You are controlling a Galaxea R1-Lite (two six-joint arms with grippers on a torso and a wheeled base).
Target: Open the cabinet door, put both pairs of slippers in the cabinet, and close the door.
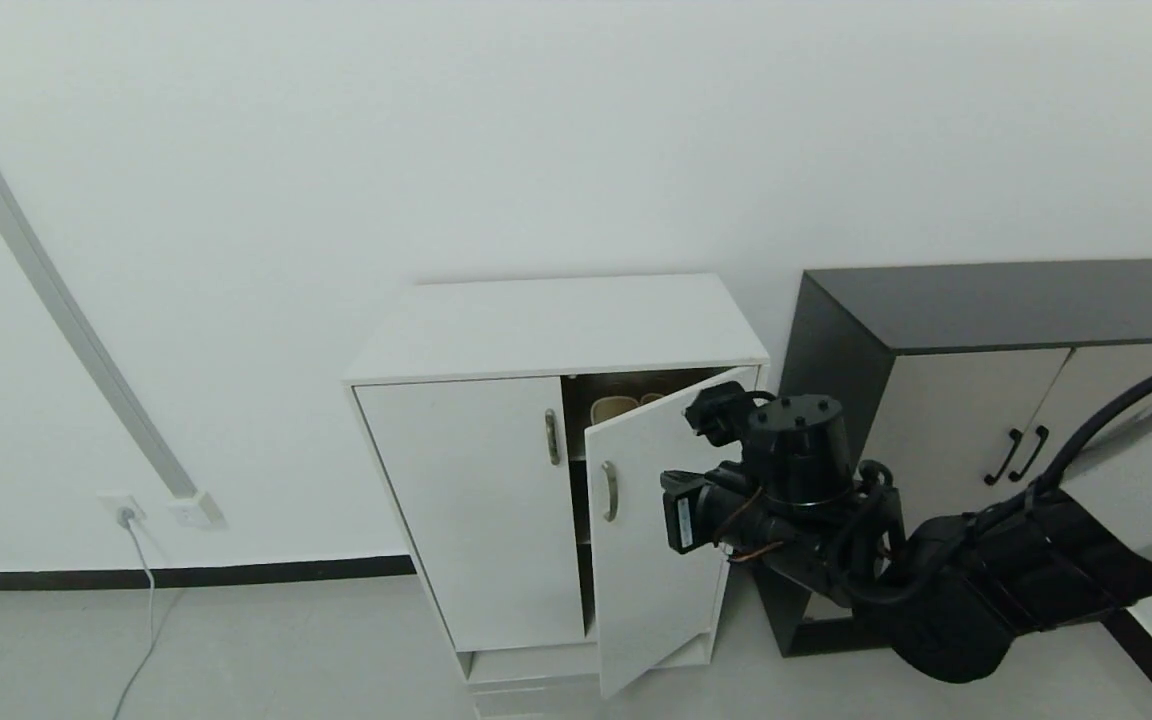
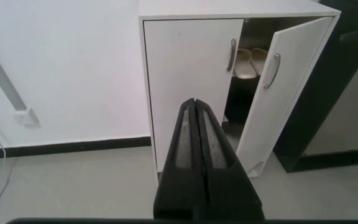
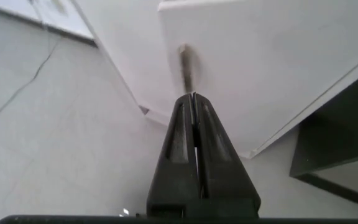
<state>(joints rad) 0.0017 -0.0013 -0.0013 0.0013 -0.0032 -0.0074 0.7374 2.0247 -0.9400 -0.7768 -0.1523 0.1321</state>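
My left gripper point(image 2: 194, 107) and right gripper point(image 3: 194, 101) are clenched empty; the ajar cabinet door point(image 1: 641, 600) seems light and rigid, so push beside its handle point(image 1: 610, 491).

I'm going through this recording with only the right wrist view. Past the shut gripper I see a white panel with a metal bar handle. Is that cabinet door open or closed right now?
Observer: It is ajar. In the head view the white cabinet's right door is swung partly outward, with a dark opening showing beside its handle edge.
Operator: Can you see any slippers inside already?
Observer: Yes. The left wrist view looks through that opening and shows beige slippers lying high up inside the cabinet. At least two show, but I cannot tell whether both pairs are in.
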